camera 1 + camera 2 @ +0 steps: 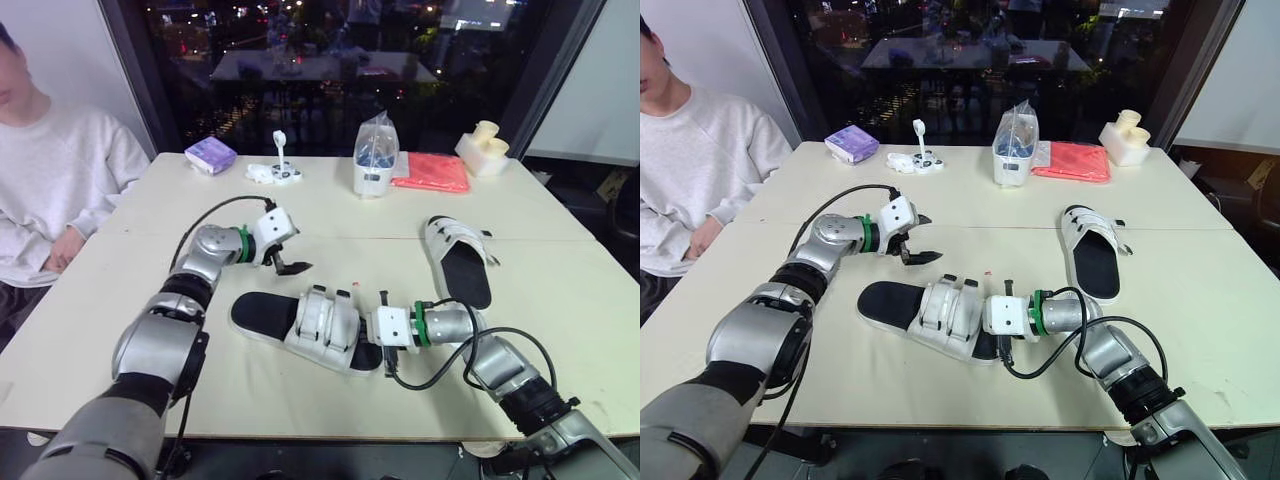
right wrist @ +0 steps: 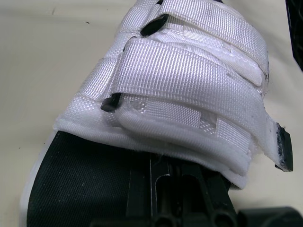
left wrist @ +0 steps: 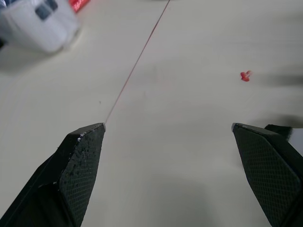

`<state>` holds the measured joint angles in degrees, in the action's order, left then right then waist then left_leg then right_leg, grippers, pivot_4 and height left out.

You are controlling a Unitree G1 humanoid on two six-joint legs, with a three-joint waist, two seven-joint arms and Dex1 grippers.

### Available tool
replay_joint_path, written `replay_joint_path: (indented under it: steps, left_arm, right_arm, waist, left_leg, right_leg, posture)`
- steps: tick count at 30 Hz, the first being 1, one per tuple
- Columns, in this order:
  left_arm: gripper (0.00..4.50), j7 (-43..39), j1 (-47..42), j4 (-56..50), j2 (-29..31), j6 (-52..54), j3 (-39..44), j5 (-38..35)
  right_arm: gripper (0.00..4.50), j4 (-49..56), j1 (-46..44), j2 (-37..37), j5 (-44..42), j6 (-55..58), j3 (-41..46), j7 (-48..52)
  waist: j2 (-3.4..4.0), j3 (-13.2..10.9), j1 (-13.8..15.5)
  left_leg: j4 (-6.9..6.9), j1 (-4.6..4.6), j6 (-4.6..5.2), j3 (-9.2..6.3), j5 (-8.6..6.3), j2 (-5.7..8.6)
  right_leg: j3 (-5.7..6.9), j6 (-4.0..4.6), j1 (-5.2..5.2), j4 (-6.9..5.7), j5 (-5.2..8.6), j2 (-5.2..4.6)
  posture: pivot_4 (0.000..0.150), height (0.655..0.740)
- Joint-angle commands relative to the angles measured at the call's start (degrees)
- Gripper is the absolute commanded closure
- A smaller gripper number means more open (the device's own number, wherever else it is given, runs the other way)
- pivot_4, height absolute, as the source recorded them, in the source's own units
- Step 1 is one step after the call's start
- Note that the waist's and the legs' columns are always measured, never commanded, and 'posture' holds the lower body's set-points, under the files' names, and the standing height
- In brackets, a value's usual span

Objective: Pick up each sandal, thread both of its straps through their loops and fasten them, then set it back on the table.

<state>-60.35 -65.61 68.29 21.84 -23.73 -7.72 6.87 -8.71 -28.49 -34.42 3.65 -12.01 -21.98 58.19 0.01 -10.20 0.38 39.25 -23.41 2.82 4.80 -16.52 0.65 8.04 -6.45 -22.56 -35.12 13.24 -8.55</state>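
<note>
Left claw [image 1: 288, 263] hovers spread wide and empty above the cream table [image 1: 560, 310]. Right claw [image 1: 370, 334] meets the near white-strapped, black-soled sandal [image 1: 300, 320] lying there; whether it grips, I cannot tell. Both its straps look fastened; the far matching sandal [image 1: 458, 258] likely remains.

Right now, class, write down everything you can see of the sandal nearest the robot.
The near sandal lies flat on the table, heel toward the robot's left. It has a black footbed with a white rim, and two broad white straps of woven webbing across the front. Both straps pass through black loops and look folded back and pressed down. The right claw is against its toe end; whether it grips the sandal cannot be told.
</note>
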Motion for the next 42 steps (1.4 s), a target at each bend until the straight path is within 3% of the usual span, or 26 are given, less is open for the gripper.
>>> replay_joint_path:
  steps: [1,8,15,23,29,34,37,39,42]
  left_arm:
    - [0.02,-6.7,3.7,-5.3,3.2,-11.3,0.3,-2.0]
    - [0.02,-14.5,9.3,-7.0,7.0,-25.7,-0.8,-3.2]
    - [0.02,-12.1,9.0,-5.0,6.4,-41.2,-1.7,-2.3]
    - [0.02,-2.3,7.6,-0.7,5.6,-58.4,-4.7,3.7]
    - [0.02,8.1,6.7,1.0,4.9,-67.3,-6.2,13.7]
    - [0.02,22.6,6.1,-2.6,4.1,-68.8,-5.9,27.9]
    - [0.02,36.3,5.4,-5.6,4.0,-67.9,-6.7,41.1]
    - [0.02,50.6,4.4,-8.9,4.5,-65.4,-10.8,52.3]
    - [0.02,83.2,0.5,-13.5,6.5,-56.3,-26.8,72.1]
  right_arm:
    - [4.50,-0.9,1.8,-0.3,1.5,4.4,-0.3,0.5]
    - [4.50,9.6,5.3,-2.1,-2.5,10.7,2.5,2.1]
    - [4.50,22.3,9.3,-7.0,-10.3,21.4,9.4,4.0]
    - [4.50,33.6,12.7,-11.5,-26.8,40.8,19.1,5.9]
    - [4.50,36.4,13.0,-12.4,-30.6,45.0,23.7,3.1]
    - [4.50,37.6,13.8,-13.1,-31.2,45.6,24.7,1.8]
    - [4.50,38.5,14.6,-13.3,-31.0,45.7,25.0,1.0]
    - [4.50,39.0,14.8,-13.3,-31.2,46.0,25.2,0.4]
    - [4.50,39.2,15.1,-13.3,-31.0,45.9,25.2,-0.4]
  waist:
    - [0.01,0.0,-0.2]
    - [0.03,0.0,0.5]
    - [0.01,0.0,0.3]
    - [0.00,-0.1,0.4]
    - [-0.01,-0.1,0.4]
    - [-0.02,-0.1,0.5]
    - [-0.02,-0.1,0.5]
    - [-0.03,-0.1,0.5]
    - [-0.07,-0.1,0.7]
  left_leg:
    - [-0.01,-0.01,-0.02,0.01,0.01,-0.02]
    - [-0.03,-0.08,-0.01,0.09,-0.01,-0.02]
    - [0.01,-0.62,0.11,0.12,-0.06,0.07]
    - [0.06,-0.72,0.13,0.14,-0.06,0.06]
    - [0.06,-0.73,0.19,0.14,-0.09,0.06]
    - [0.07,-0.79,0.21,0.14,-0.11,0.06]
    - [0.07,-0.83,0.22,0.15,-0.11,0.07]
    - [0.07,-0.85,0.23,0.15,-0.11,0.07]
    - [0.07,-0.89,0.25,0.13,-0.12,0.08]
  right_leg:
    - [0.00,0.00,-0.04,-0.01,0.00,0.00]
    - [0.01,0.01,-0.12,0.04,0.00,-0.06]
    - [0.07,0.00,-0.54,0.07,-0.01,-0.11]
    - [0.12,-0.01,-0.67,0.08,-0.01,-0.10]
    - [0.12,-0.01,-0.68,0.07,-0.02,-0.13]
    - [0.12,-0.02,-0.70,0.07,-0.02,-0.12]
    - [0.13,-0.02,-0.72,0.06,-0.02,-0.11]
    - [0.13,-0.02,-0.72,0.04,-0.02,-0.10]
    - [0.11,-0.06,-0.72,-0.02,-0.04,-0.07]
  posture:
    - [0.150,0.7400]
    - [0.150,0.7400]
    - [0.150,0.7400]
    - [0.150,0.7400]
    - [0.150,0.7400]
    - [0.150,0.7400]
    - [0.150,0.7400]
    - [0.150,0.7400]
    - [0.150,0.7400]
